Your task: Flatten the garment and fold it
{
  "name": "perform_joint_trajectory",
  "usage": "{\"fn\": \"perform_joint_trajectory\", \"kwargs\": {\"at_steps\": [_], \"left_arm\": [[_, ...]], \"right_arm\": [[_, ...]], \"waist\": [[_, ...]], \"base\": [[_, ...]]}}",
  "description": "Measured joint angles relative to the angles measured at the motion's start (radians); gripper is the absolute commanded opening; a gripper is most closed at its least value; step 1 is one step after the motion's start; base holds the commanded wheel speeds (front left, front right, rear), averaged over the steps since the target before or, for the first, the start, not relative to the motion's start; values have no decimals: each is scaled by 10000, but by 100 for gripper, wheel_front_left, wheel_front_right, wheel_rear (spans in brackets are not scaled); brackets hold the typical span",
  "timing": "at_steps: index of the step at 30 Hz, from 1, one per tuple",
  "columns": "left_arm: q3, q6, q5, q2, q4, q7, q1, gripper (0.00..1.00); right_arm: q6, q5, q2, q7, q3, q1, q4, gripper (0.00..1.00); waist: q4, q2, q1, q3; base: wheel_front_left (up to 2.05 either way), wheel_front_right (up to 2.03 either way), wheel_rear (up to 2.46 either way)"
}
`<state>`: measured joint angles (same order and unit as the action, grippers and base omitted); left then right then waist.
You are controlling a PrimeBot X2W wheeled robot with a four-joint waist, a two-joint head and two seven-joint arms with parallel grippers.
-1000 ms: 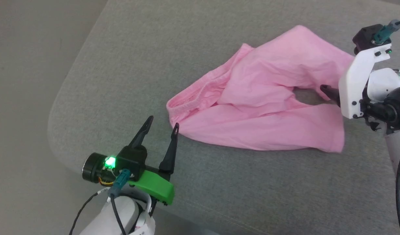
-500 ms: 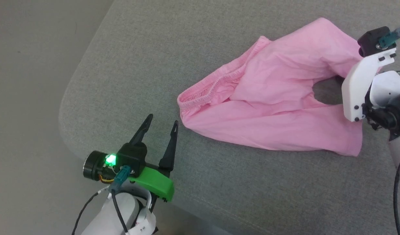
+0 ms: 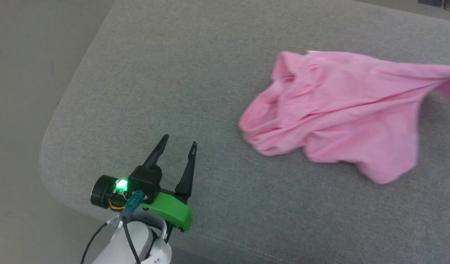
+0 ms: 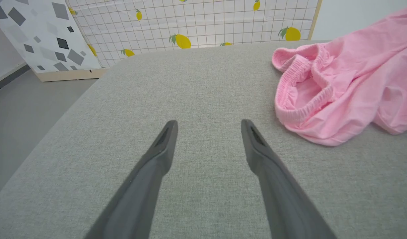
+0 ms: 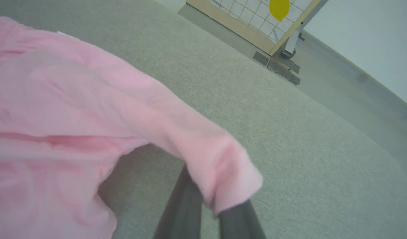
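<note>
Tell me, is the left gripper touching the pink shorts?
No, the left gripper stands open over bare grey cushion, with the shorts lying apart to its right.

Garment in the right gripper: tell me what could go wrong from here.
1. The right gripper pinches only a small fold at the edge of the garment; the thin cloth may slip out.
2. The left gripper hangs open, apart from the cloth, so nothing anchors the bunched waistband; a pull may drag the heap rather than flatten it.
</note>
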<state>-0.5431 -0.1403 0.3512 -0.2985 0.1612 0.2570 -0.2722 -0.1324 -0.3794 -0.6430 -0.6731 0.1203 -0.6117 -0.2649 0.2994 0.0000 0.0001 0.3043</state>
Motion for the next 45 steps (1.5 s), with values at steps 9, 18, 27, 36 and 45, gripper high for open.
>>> {"fn": "perform_joint_trajectory", "kwargs": {"at_steps": [9,18,27,36,45], "left_arm": [[36,188,-102,167,-69,2,-17,100],[125,295,-165,194,42,2,-60,100],[203,378,-90,159,151,-4,-53,100],[556,284,332,54,-102,-184,65,100],[761,257,1120,-54,-433,-725,451,100]], "right_arm": [[2,926,-1873,1143,-13,-732,-1411,0],[0,984,-961,2211,832,-1391,-3206,100],[2,489,-155,3580,1386,-1387,-3350,100],[0,-303,694,5756,1260,-42,-1871,100],[0,320,2159,7189,-462,3127,17,100]], "waist": [[-15,0,0,406],[-57,0,0,432],[-599,0,-1,-348],[-1499,0,-1,-1301],[-2489,0,-1,-1972]], "base": [[0,0,0],[0,0,0],[0,0,0],[0,0,0],[0,0,0]]}}
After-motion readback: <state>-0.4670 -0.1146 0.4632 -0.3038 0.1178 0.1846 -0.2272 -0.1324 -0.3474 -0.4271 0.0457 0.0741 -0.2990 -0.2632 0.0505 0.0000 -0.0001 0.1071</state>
